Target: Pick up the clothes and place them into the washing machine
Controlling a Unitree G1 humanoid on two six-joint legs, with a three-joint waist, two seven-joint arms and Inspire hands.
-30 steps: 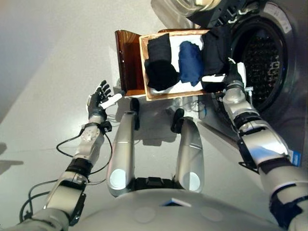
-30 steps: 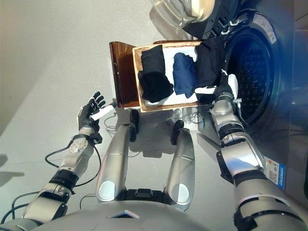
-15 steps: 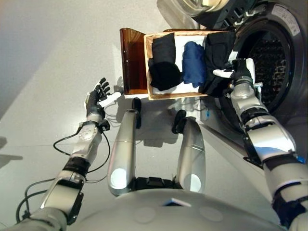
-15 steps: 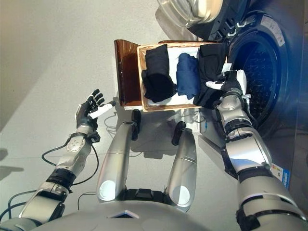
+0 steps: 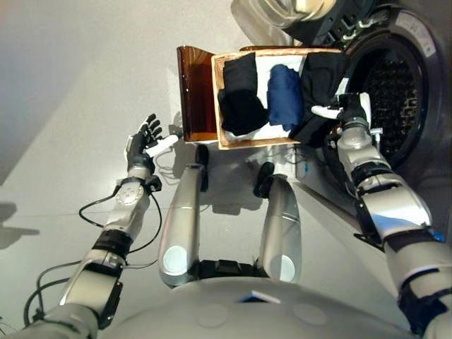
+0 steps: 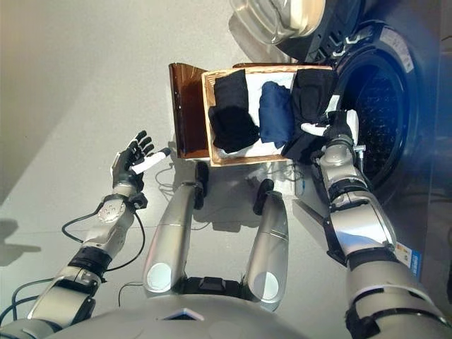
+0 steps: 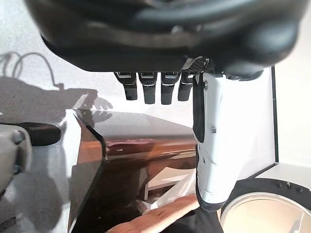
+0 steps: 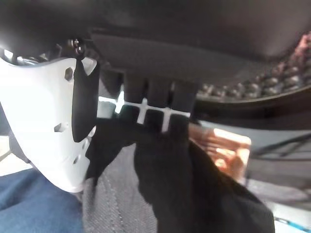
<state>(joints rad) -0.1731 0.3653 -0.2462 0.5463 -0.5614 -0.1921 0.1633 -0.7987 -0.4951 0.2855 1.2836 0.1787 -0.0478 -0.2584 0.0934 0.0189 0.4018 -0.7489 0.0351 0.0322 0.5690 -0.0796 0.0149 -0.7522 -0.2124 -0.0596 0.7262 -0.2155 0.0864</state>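
Note:
A shallow wicker basket [image 5: 216, 99] rests on a dark brown box [image 5: 194, 92] beside the washing machine's open drum [image 5: 399, 92]. In it lie black clothes [image 5: 240, 102], a blue garment [image 5: 284, 95] and, at the side nearest the drum, a black garment [image 5: 321, 78]. My right hand [image 5: 351, 113] is at the basket's right side by the drum's mouth. In the right wrist view its fingers [image 8: 150, 97] and white-covered thumb [image 8: 48, 126] are curled into the black garment [image 8: 184, 194]. My left hand [image 5: 145, 145] hangs open over the floor, left of the box.
The machine's round glass door [image 5: 282, 10] stands open above the basket's far side. The brown box also shows close in the left wrist view [image 7: 126, 160]. Bare grey floor lies to the left of the box.
My right hand has risen slightly at the basket's right side and closed, gripping the black garment. The camera has shifted slightly. The left hand has stayed put.

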